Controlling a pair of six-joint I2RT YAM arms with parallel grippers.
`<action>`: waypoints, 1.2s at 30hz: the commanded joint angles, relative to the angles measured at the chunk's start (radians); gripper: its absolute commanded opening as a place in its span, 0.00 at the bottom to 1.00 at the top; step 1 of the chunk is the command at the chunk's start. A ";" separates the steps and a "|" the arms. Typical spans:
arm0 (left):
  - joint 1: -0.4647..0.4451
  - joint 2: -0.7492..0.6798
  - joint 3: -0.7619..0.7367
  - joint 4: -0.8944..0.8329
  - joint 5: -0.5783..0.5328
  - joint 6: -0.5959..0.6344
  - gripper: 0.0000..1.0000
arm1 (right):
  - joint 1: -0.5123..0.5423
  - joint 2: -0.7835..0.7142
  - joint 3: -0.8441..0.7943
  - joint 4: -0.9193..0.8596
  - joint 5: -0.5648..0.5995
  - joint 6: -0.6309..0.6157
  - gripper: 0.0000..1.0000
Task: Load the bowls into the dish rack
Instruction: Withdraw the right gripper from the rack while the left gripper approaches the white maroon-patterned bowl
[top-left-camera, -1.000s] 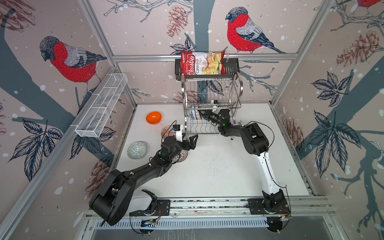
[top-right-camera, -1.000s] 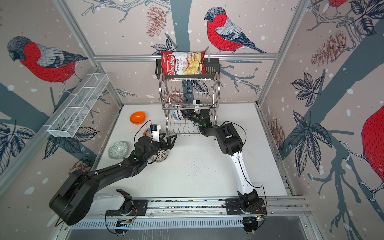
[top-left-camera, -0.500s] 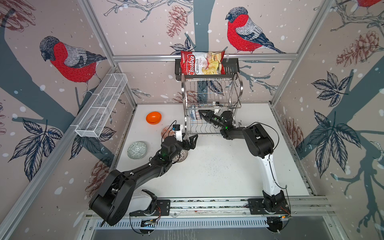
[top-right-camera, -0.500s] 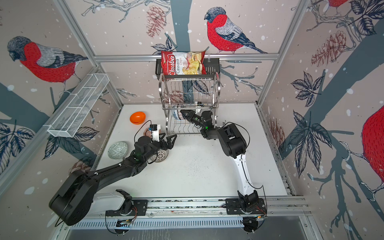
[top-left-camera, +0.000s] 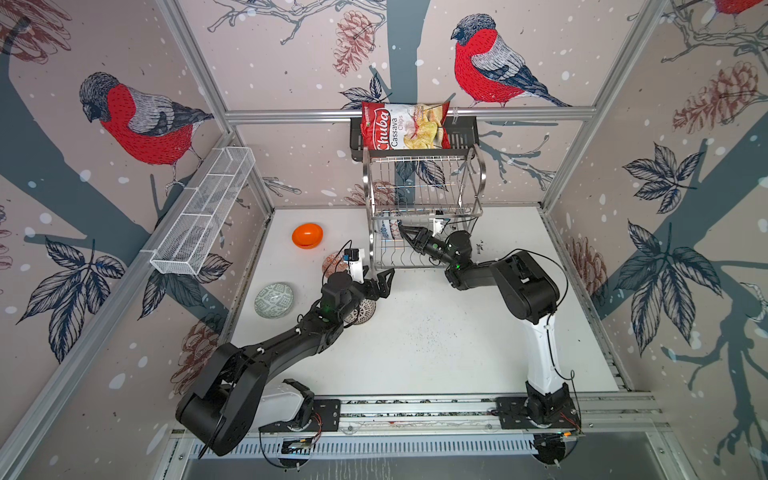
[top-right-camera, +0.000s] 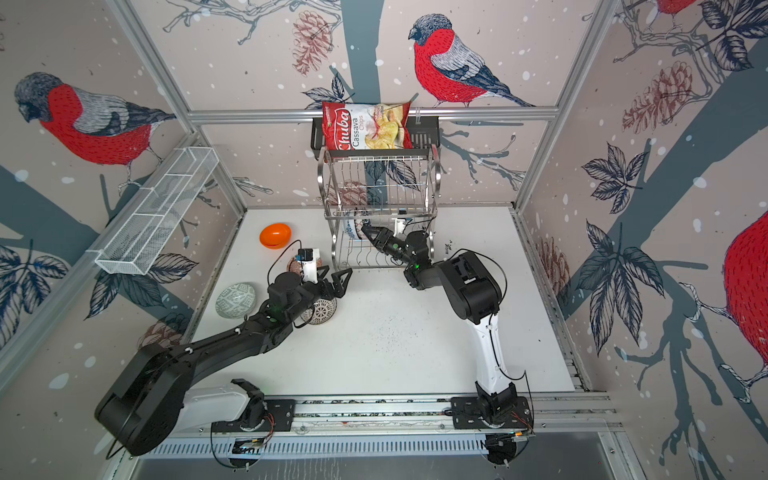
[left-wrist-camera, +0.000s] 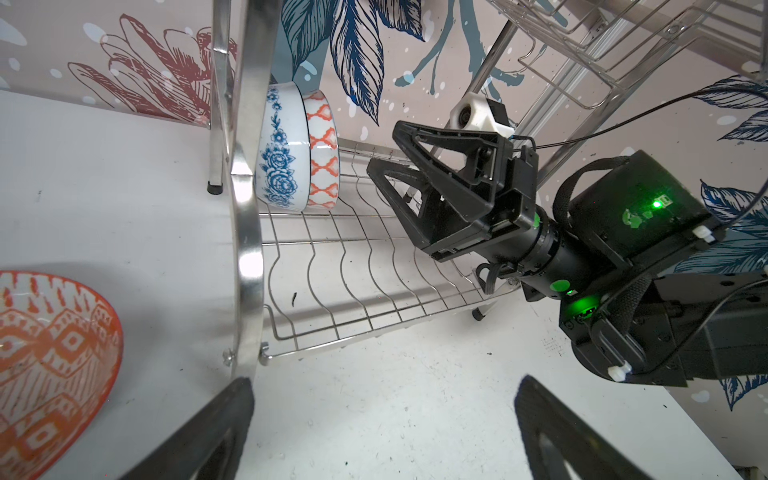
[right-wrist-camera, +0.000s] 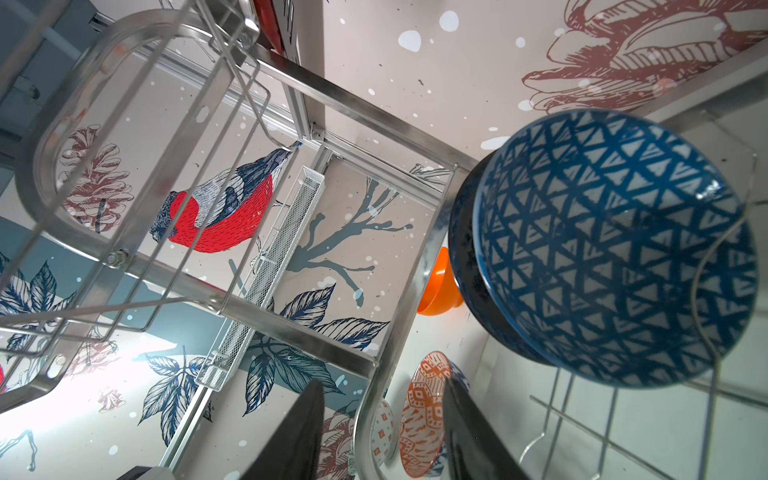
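Note:
The steel-wire dish rack (top-left-camera: 424, 185) stands at the back. On its lower tier two bowls stand on edge: a blue-floral white one (left-wrist-camera: 282, 153) and one with an orange lattice outside (left-wrist-camera: 322, 153). The right wrist view shows the blue bowl with white triangles (right-wrist-camera: 615, 249) in the rack. My right gripper (top-left-camera: 402, 230) is inside that tier, open, just clear of the bowls. On the table lie the orange bowl (top-left-camera: 307, 235), the grey-green bowl (top-left-camera: 273, 300), the red-white bowl (left-wrist-camera: 50, 365) and the black-dotted bowl (top-left-camera: 365, 311), half under my left arm. My left gripper (top-left-camera: 383, 283) hovers open and empty.
A black shelf with a chips bag (top-left-camera: 403, 126) hangs above the rack. A long white mesh basket (top-left-camera: 203, 212) runs along the left wall. The rack's tubular end frame (left-wrist-camera: 249, 232) stands close in front of my left gripper.
The right gripper's jaws have spread wider inside the rack, and the right arm's elbow has swung a little to the right. The left arm has stayed still.

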 joint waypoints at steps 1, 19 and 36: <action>0.002 -0.009 0.003 0.010 -0.013 0.005 0.98 | 0.001 -0.028 -0.031 0.066 0.018 -0.012 0.51; 0.003 -0.001 0.004 -0.002 -0.035 -0.001 0.98 | 0.006 -0.201 -0.205 0.006 0.044 -0.093 1.00; 0.036 -0.193 0.018 -0.346 -0.276 -0.147 0.98 | 0.060 -0.482 -0.193 -0.687 0.217 -0.529 1.00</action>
